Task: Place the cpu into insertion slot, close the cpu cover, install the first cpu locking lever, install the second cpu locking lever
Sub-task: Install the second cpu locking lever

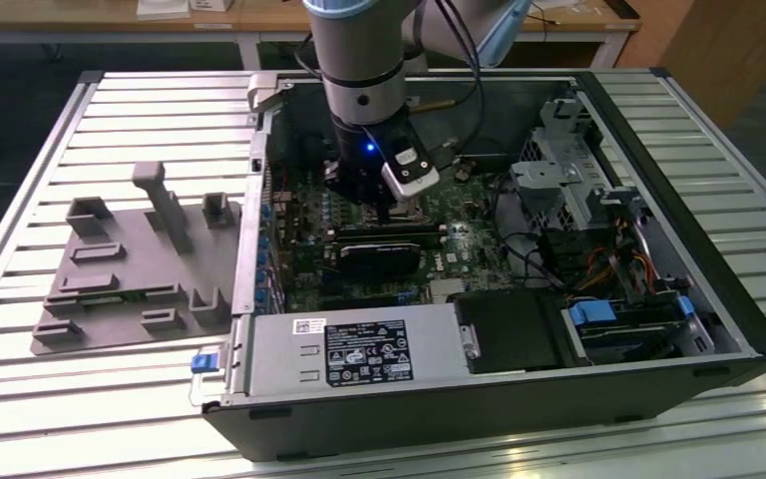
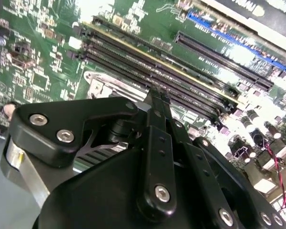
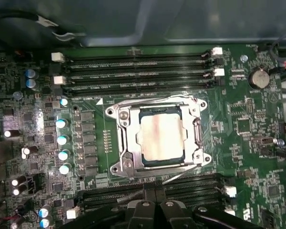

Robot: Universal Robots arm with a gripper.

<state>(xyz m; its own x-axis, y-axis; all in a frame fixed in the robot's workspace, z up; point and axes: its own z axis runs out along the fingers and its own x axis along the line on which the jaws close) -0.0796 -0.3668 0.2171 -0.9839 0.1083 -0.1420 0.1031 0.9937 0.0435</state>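
Cpu (image 3: 161,138) sits in insertion slot (image 3: 125,136) (cover down); tool (image 3: 155,194) pressed together.

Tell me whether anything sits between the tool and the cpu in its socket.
In the first wrist view, nothing visible does. The square silver-grey metal-topped cpu lies in the silvery-rimmed insertion slot, framed by the thin silvery metal cpu cover, its top bare. The black tool sits beside the socket over the dark memory slots, apart from the chip.

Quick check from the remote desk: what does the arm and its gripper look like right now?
A grey cylindrical arm with a light-blue joint cap and black cables alongside. Lower down sit a black wrist section with a small blue light and a white module. The gripper is black, built of linkage bars fastened with silver screws.
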